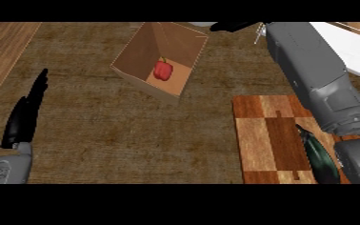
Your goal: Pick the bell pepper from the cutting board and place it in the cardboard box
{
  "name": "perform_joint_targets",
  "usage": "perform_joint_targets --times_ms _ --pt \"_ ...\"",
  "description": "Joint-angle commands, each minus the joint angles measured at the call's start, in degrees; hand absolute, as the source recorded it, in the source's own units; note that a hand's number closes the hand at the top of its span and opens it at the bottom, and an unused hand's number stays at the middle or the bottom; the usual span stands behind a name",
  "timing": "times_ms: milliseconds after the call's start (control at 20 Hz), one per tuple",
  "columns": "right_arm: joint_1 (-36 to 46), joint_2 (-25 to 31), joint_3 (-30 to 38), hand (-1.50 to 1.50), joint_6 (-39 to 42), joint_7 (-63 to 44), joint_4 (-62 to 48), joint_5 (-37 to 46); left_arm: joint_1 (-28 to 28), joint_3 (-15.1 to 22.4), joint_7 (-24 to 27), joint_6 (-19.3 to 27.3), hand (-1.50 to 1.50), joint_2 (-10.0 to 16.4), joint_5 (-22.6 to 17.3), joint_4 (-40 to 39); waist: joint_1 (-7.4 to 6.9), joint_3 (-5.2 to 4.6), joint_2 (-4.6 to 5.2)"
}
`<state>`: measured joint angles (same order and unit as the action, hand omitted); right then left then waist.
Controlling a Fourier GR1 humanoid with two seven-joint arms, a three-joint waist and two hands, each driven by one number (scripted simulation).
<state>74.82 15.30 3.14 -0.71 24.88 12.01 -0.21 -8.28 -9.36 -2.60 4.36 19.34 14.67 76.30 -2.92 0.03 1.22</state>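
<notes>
1. Head view: pepper point(163, 70) lies inside box point(135, 52), 11 o'clock.
2. Right hand point(235, 26), 1 o'clock, holds nothing; openness unclear. Left hand point(25, 112) rests open, 8 o'clock.
3. Draw right hand away clear of box rim.

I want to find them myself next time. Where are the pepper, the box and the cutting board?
pepper point(163, 70): head view, middle of its red body.
box point(137, 48): head view, left inner wall.
cutting board point(271, 138): head view, bare wood near middle.
</notes>
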Motion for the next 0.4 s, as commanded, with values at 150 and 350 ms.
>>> perform_joint_targets --times_ms 150,350 --pt "-3.53 11.15 0.70 -1.50 10.79 4.71 -2.41 0.72 -1.55 0.44 -1.15 1.41 0.00 -0.99 1.38 -1.03 0.36 0.05 0.10" --pt "-4.27 11.87 -1.91 -1.50 13.78 6.36 -3.41 3.93 -2.88 -0.76 1.28 0.07 0.00 0.03 0.16 -3.31 -0.17 0.02 0.34"
